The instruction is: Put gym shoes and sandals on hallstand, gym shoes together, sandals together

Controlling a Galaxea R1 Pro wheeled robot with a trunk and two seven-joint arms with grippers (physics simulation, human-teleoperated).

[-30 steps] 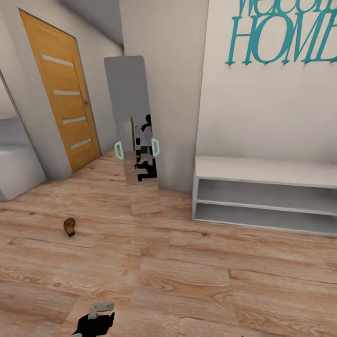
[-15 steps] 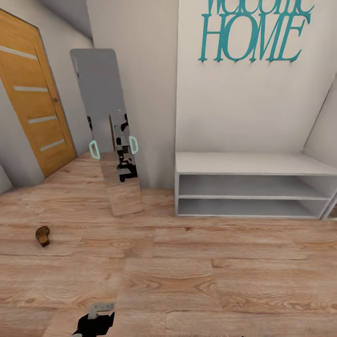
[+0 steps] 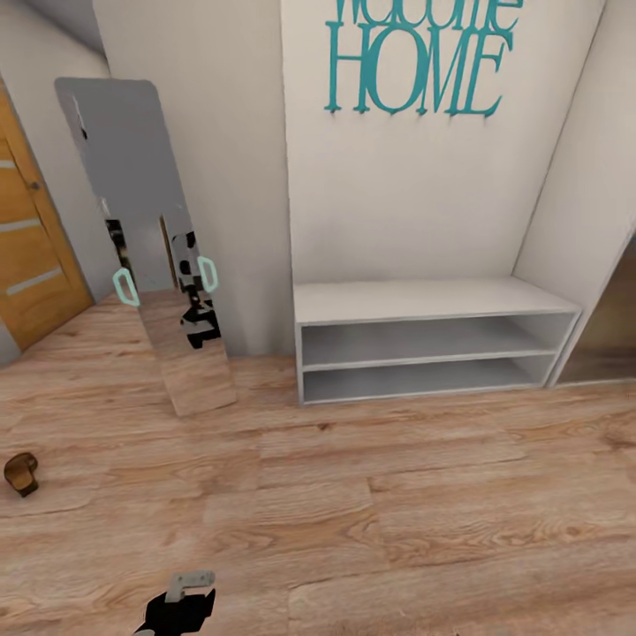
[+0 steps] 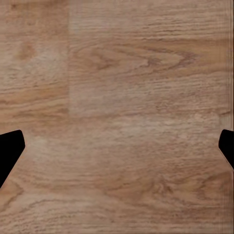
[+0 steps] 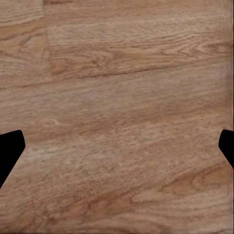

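Spotted one dark reddish-brown open-toe leather sandal (image 3: 21, 473) lying on the light brown wood-grain plank floor (image 3: 371, 521), ahead of the left arm (image 3: 181, 603) and off to its left, well apart from it. Could not find the second sandal or either gym shoe anywhere.

Found the light grey hallstand with wide low bench and two open shelf rows (image 3: 424, 300) further ahead and to the right of that arm, against the wall, with nothing on bench or shelves.

Saw the left gripper (image 4: 117, 151) with fingers spread wide apart, holding nothing, bare planks between them. Saw the same of the right gripper (image 5: 117, 151): fingers apart, holding nothing, over floor.

Judged this as the search-and-approach step, with nothing yet racked. Reckoned the next move called for turning the base further right, away from the sandal.

Noted a tall frameless leaning mirror (image 3: 141, 230) ahead of the left arm, reflecting the robot's dark shapes, and an orange wooden door (image 3: 26, 265) beyond it.

Read large teal lettering "HOME" (image 3: 415, 75) on the wall above the hallstand; could not read the word above, cut off at the frame edge.
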